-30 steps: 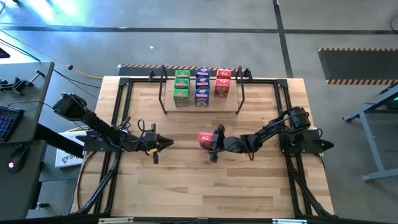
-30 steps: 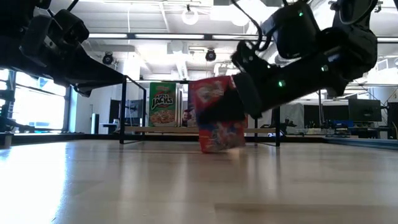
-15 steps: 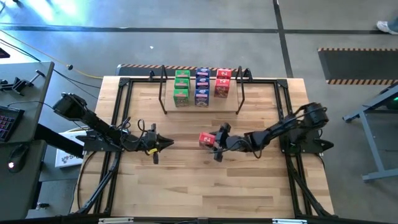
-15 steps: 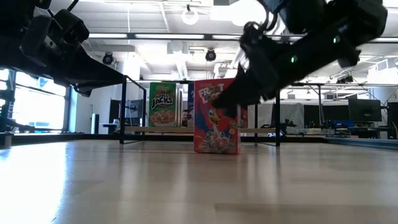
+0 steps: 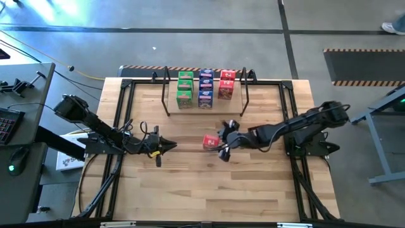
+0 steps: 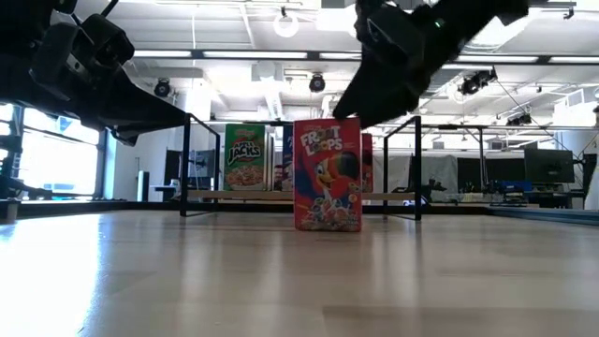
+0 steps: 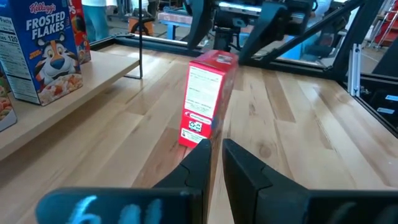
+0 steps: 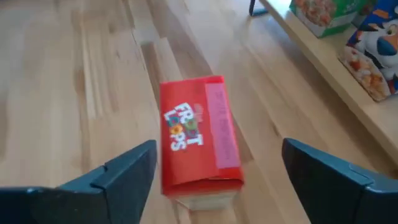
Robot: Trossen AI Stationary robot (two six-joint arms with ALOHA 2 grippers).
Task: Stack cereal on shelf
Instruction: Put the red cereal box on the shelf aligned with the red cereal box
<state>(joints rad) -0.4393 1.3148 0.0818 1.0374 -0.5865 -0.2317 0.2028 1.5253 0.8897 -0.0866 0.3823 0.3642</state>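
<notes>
Tabletop (image 5: pixel 190 183) bears upright red cereal box (image 6: pixel 328 174).

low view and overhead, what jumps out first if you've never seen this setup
A red Froot Loops box stands upright alone mid-table, the right gripper open right beside it, not touching. Behind it, the shelf holds rows of green, blue and red cereal boxes. The left gripper waits shut left of centre.

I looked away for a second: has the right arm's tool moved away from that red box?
Yes. The right tool has let go and risen; it hovers open above the red Froot Loops box, now standing upright.
</notes>
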